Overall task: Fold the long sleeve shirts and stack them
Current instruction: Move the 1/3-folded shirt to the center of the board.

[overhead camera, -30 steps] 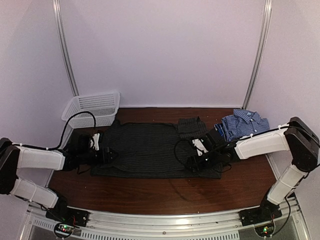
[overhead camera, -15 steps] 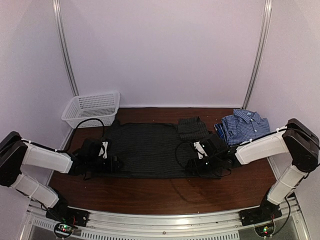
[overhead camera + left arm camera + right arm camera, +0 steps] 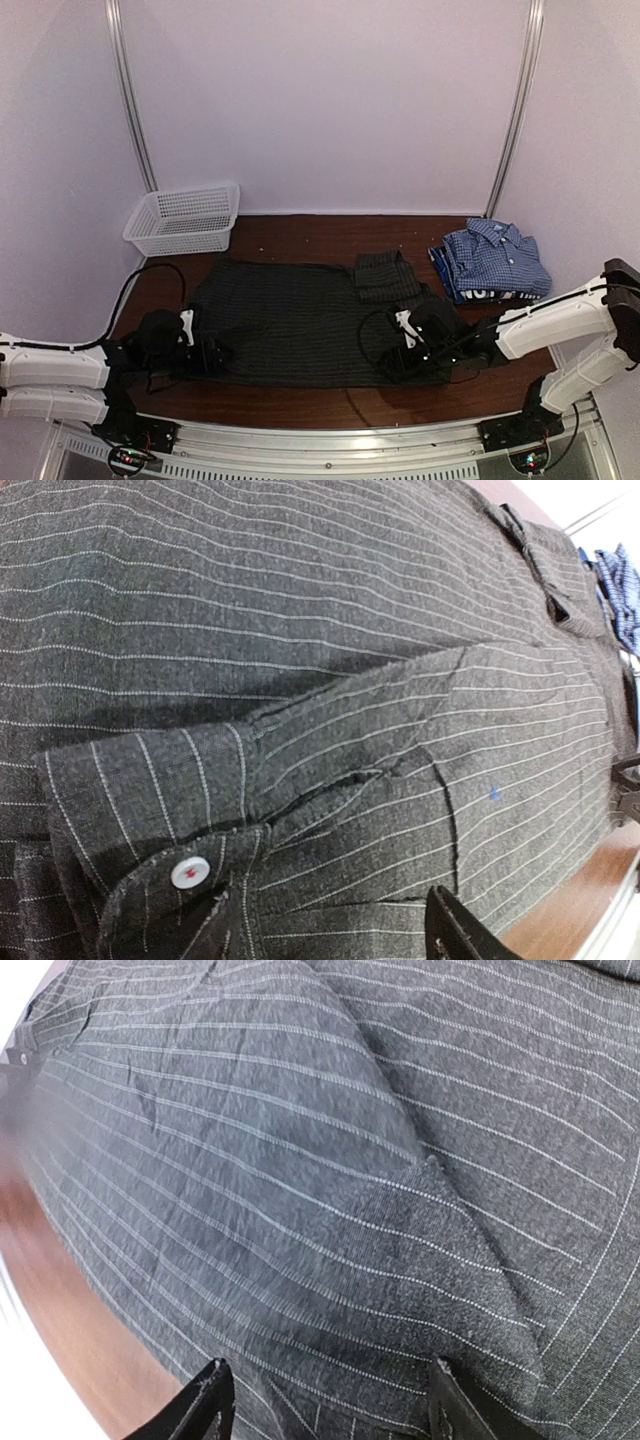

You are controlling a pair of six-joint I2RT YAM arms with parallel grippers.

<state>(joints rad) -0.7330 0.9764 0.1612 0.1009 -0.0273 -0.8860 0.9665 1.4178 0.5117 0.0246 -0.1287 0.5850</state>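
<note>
The black pinstriped shirt (image 3: pixel 295 320) lies spread flat in the middle of the table, with one sleeve (image 3: pixel 385 275) bunched at its back right corner. My left gripper (image 3: pixel 208 352) rests low on the shirt's near left edge. In the left wrist view a cuff with a pale button (image 3: pixel 190 872) covers one finger, and the other finger (image 3: pixel 460 935) stands wide to the right. My right gripper (image 3: pixel 388 362) sits on the near right edge, open, with its jaws wide apart over pinstriped cloth (image 3: pixel 330 1260). A folded blue-white checked shirt (image 3: pixel 497 257) lies on a navy one at the back right.
A white mesh basket (image 3: pixel 185 215) stands at the back left corner. Bare brown table (image 3: pixel 300 232) shows behind the shirt, and a narrow strip shows in front of it. The shirt stack is close to the right arm's forearm.
Both arms have drawn back toward the near edge and dropped lower. The black shirt has slid toward the near edge with them and lies flatter.
</note>
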